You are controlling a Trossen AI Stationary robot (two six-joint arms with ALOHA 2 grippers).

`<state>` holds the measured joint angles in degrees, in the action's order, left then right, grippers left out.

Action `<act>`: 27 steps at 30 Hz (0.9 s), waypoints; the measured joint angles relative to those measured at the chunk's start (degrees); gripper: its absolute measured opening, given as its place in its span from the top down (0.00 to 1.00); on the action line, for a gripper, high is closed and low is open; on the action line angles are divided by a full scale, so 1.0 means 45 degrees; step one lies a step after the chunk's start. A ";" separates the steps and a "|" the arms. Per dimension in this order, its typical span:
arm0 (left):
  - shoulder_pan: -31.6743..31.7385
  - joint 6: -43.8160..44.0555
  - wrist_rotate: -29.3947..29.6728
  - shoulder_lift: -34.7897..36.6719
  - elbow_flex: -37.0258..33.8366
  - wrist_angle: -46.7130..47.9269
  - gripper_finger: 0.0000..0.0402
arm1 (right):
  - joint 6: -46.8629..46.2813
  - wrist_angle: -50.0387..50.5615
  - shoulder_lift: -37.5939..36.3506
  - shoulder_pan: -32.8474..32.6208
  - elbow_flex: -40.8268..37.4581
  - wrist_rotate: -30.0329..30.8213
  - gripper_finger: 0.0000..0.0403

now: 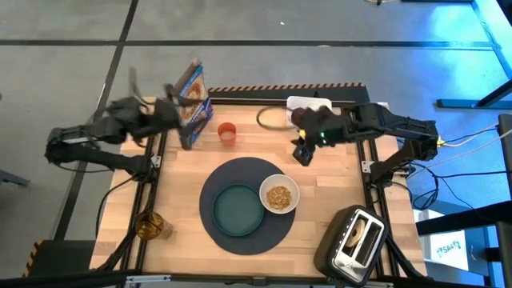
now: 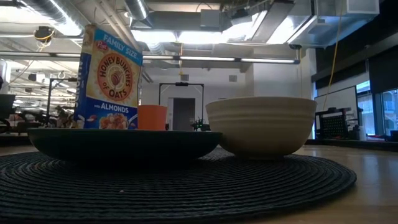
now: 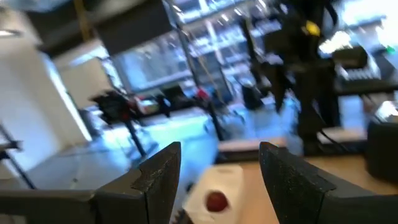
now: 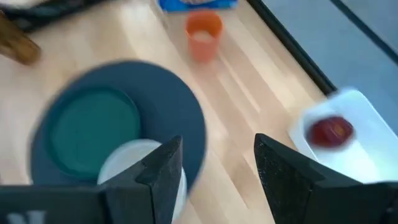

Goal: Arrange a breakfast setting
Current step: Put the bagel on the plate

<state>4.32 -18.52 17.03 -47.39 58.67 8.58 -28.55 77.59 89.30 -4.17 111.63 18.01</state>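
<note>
The dark blue-grey placemat [image 1: 244, 172] lies at the table's middle. On it sit the teal plate [image 1: 238, 210] and the white bowl [image 1: 279, 194] with cereal. The orange cup [image 1: 227, 132] stands beyond the mat. The red apple [image 4: 330, 132] lies in a white container [image 4: 357, 146] at the far edge. My right gripper [image 1: 302, 154] hovers open and empty between the container and the mat. My left gripper [image 1: 182, 128] is open and empty beside a cereal box [image 1: 192, 100] at the far left. No spoon shows.
A black-and-silver toaster [image 1: 352, 240] stands at the near right corner with something tan in its slots. A brown jar-like object [image 1: 150, 226] stands near the left edge. A dark loop [image 1: 272, 118] of cable hangs from my right arm.
</note>
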 joint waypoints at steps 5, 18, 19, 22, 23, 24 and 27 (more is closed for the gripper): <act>-0.1350 0.0563 0.0774 -0.1326 0.0422 -0.0097 0.47 | -0.2485 0.2712 0.0000 -0.1248 0.0000 0.1448 0.53; -0.5143 0.7947 0.1511 -0.3733 0.4625 0.8036 0.48 | -0.4881 0.1531 -0.0408 -0.2569 -0.1777 0.1175 0.53; -0.5370 0.8422 0.1511 -0.3950 0.4996 0.8750 0.48 | -0.5127 0.1689 -0.0422 -0.2564 -0.1792 0.0512 0.53; -0.5877 0.9978 0.1513 -0.4459 0.5609 0.9888 0.48 | -0.6424 0.2374 -0.0432 -0.2804 -0.1809 -0.2931 0.53; -0.6006 1.0534 0.1524 -0.4567 0.5639 0.9936 0.48 | -0.6960 0.2470 -0.0432 -0.3166 -0.1812 -0.3799 0.53; -0.6128 1.1127 0.1584 -0.4680 0.5639 0.9967 0.48 | -0.7470 0.2483 -0.0432 -0.3675 -0.1812 -0.4352 0.53; -0.6317 1.2616 0.2061 -0.5226 0.5639 0.9936 0.48 | -0.8395 0.2591 -0.0432 -0.5186 -0.1812 -0.5450 0.53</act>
<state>-24.11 38.25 26.30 -70.91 84.05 53.29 -66.33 89.25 87.35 -27.50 103.48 -6.51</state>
